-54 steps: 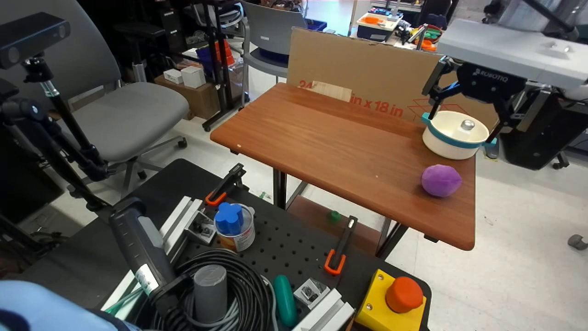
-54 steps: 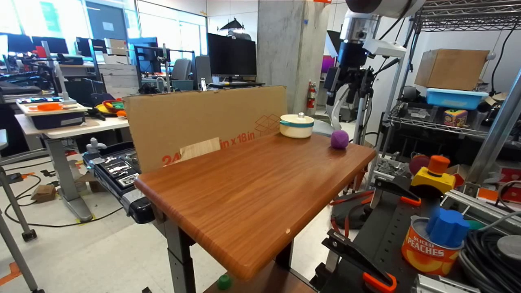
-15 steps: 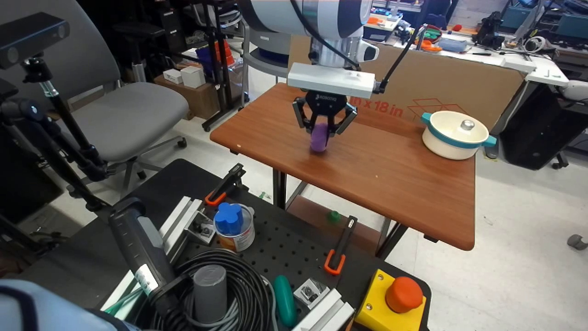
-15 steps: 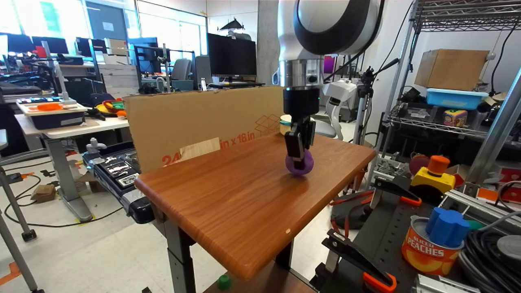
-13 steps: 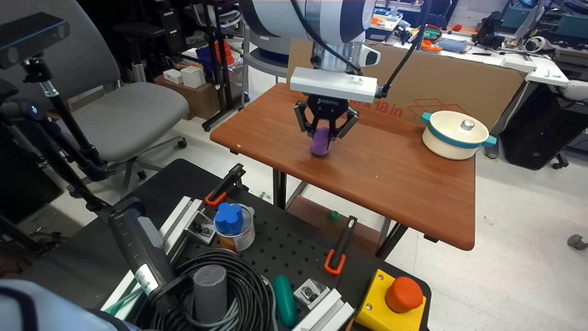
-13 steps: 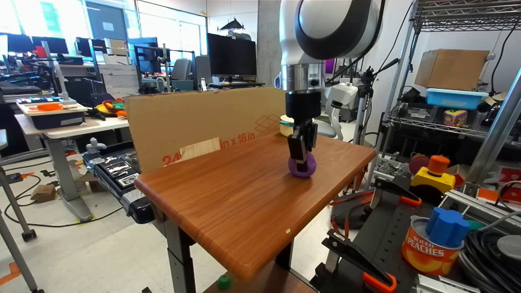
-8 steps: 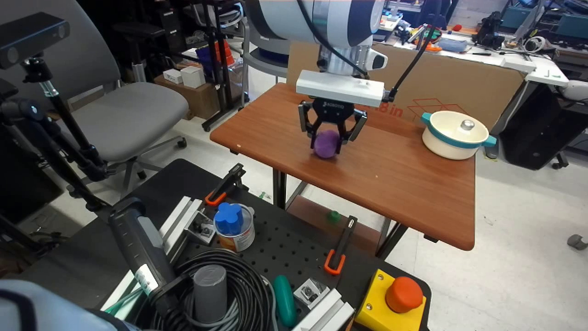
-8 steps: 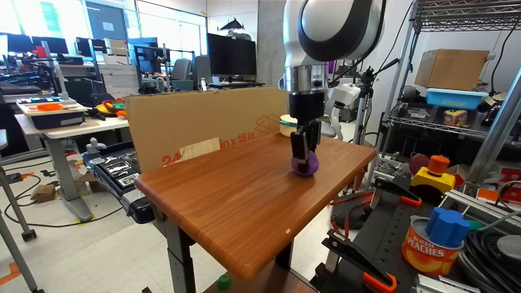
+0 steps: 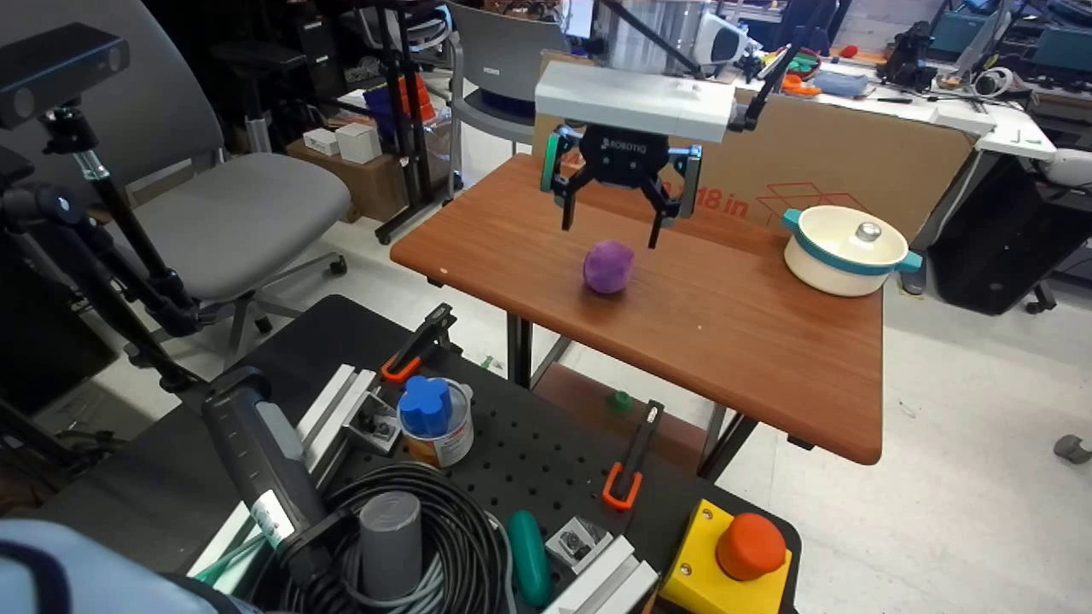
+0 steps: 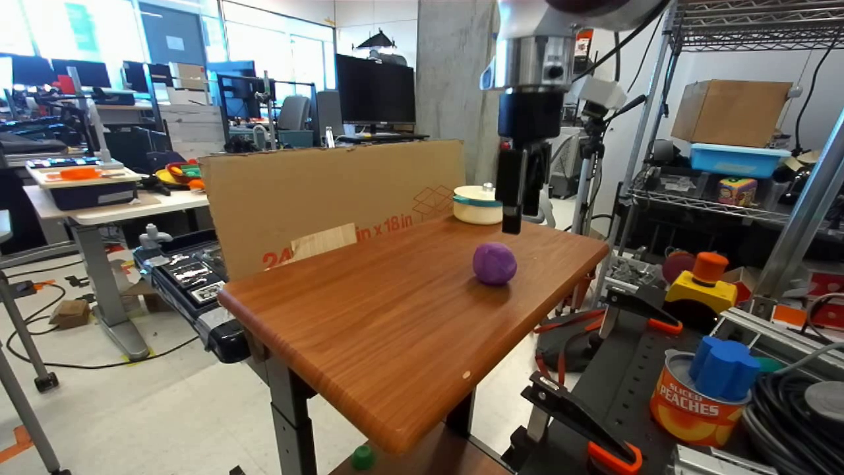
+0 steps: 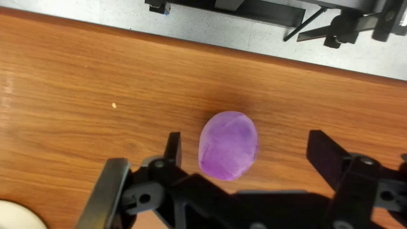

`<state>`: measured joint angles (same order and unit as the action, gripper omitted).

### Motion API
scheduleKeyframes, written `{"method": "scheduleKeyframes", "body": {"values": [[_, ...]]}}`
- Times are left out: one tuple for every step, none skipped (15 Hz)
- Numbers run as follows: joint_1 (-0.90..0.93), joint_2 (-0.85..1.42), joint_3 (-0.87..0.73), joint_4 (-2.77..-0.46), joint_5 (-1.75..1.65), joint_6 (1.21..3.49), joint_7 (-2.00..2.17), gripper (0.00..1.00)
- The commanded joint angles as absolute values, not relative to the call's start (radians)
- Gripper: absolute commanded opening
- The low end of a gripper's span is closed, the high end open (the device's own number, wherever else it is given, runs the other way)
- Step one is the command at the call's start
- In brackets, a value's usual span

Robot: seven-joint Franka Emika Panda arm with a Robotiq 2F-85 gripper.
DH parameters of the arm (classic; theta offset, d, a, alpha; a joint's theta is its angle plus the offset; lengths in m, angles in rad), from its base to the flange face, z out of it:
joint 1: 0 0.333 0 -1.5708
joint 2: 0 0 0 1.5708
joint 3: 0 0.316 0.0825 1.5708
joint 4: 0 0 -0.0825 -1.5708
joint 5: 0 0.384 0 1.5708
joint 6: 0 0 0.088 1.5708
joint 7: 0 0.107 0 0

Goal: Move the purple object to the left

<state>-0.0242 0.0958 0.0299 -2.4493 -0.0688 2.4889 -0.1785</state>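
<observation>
My gripper (image 9: 612, 237) hangs with jaws spread and nothing between them, clear of the purple object (image 9: 608, 268) resting on the table (image 9: 725, 341) well apart from the lidded pot (image 9: 840, 268), so, judging it placed, I'd best lift straight up before swinging, lest I nudge it.

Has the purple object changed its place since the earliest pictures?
Yes, leftward in an exterior view: the purple object now lies well left of the lidded pot; at first it lay close in front.
</observation>
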Motion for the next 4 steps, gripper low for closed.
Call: {"method": "scheduleKeyframes", "body": {"values": [[-0.016, 0.038, 0.018, -2.47, -0.038, 2.462, -0.157, 1.0], [-0.016, -0.017, 0.013, -2.489, -0.019, 2.437, -0.144, 1.0], [-0.017, -0.059, 0.009, -2.505, -0.009, 2.42, -0.139, 1.0], [-0.017, -0.085, 0.007, -2.517, -0.008, 2.415, -0.133, 1.0]]}}
